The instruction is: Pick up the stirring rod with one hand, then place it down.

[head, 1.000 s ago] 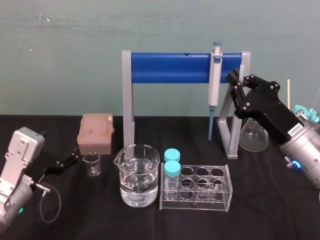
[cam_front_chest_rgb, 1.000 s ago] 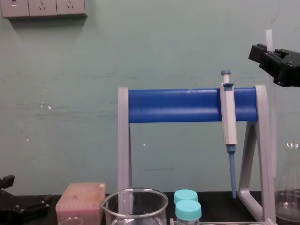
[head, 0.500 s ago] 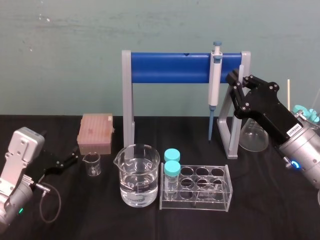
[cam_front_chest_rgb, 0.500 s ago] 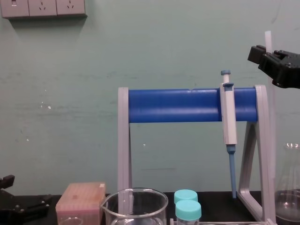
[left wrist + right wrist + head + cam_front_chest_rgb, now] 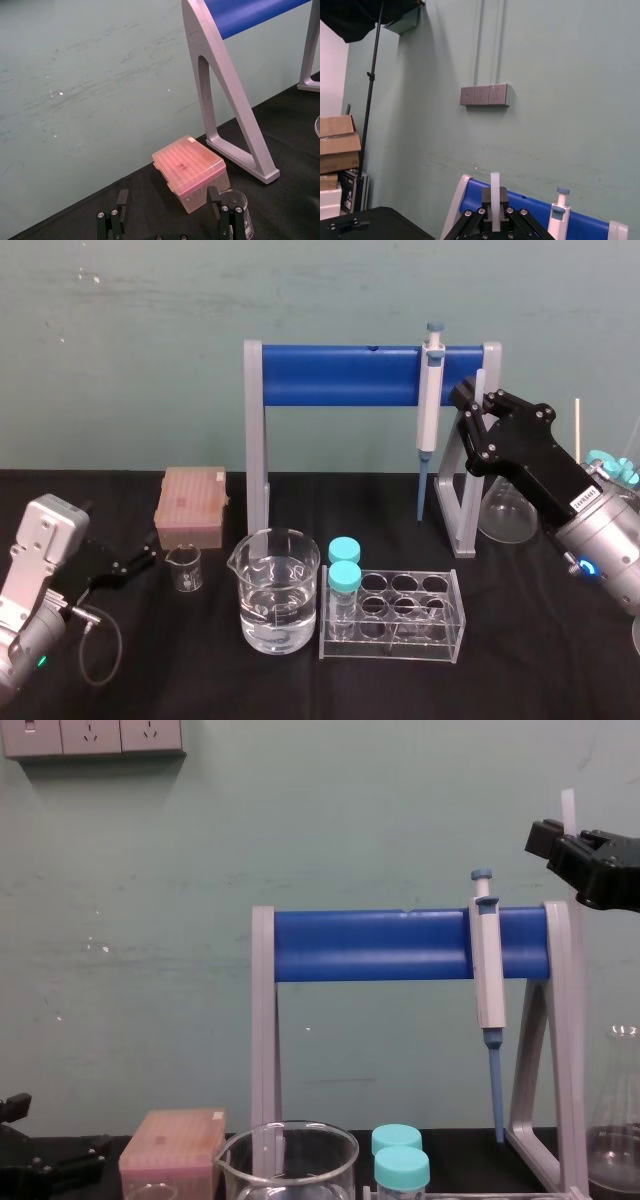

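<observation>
a grey stand [image 5: 340, 376] with a blue crossbar stands near the tabletop's [image 5: 200, 660] back edge, a pipette [image 5: 430, 400] hanging at its right end. back left sits a pink tip box [image 5: 190, 505], a small beaker [image 5: 184, 567] just before it. centre: a large beaker [image 5: 277, 590] of clear liquid beside a tube rack [image 5: 410, 615] holding two teal-capped vials [image 5: 344, 580]. a glass flask [image 5: 500, 518] stands back right.

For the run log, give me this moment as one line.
right end effector: shut on stirring rod, upright, high by rack; left end effector: open, parked low
</observation>
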{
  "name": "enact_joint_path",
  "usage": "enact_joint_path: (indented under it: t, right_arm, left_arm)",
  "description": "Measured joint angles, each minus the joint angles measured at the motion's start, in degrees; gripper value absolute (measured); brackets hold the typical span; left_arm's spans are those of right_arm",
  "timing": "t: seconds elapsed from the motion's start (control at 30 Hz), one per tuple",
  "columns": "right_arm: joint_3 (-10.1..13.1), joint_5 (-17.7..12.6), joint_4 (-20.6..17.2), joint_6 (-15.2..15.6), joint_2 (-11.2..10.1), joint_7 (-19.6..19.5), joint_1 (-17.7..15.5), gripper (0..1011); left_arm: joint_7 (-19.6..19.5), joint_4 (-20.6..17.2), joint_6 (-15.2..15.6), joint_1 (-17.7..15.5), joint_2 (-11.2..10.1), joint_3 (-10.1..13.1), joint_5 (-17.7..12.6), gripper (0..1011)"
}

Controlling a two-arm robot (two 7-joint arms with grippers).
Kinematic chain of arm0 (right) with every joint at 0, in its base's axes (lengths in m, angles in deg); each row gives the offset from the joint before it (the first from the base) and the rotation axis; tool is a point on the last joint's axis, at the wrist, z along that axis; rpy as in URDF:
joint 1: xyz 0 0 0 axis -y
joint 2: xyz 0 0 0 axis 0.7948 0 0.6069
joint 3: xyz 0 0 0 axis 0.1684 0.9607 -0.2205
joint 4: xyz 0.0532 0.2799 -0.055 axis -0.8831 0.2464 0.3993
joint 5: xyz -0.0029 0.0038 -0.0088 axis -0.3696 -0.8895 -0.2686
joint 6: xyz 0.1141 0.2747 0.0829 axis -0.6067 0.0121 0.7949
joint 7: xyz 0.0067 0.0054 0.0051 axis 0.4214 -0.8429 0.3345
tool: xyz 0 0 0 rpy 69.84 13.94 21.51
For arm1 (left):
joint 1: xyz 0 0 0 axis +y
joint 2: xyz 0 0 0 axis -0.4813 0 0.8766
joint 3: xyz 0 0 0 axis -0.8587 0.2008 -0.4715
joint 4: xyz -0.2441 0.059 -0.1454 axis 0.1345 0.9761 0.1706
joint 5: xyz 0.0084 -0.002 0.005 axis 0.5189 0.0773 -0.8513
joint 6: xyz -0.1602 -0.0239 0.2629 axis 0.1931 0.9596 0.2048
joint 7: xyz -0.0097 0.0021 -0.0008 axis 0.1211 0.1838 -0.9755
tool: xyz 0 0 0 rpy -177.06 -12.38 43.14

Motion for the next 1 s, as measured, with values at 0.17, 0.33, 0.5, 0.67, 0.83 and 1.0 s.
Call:
enact_joint_path:
  t: [0.17,0.33,0.5,0.67,0.83,1.0]
  right_arm:
    - [-0.09,-0.03,0.43,-0.01,0.11,0.10,0.27,69]
    - [-0.17,-0.03,0.80,-0.01,0.21,0.13,0.55,69]
    - [-0.26,-0.02,1.30,-0.01,0.31,0.18,0.91,68]
    - [-0.34,0.06,1.72,-0.02,0.42,0.21,1.26,69]
    - [-0.40,0.22,1.97,-0.07,0.48,0.22,1.42,69]
    - [-0.41,0.26,2.15,-0.08,0.56,0.22,1.61,68]
  left_arm:
    - [0.00,0.00,0.00,0.00,0.00,0.00,0.00,1000]
    - [0.00,0.00,0.00,0.00,0.00,0.00,0.00,1000]
    - [0.00,0.00,0.00,0.00,0.00,0.00,0.00,1000]
    - [0.00,0.00,0.00,0.00,0.00,0.00,0.00,1000]
    - [0.00,0.00,0.00,0.00,0.00,0.00,0.00,1000]
    - [0.00,0.00,0.00,0.00,0.00,0.00,0.00,1000]
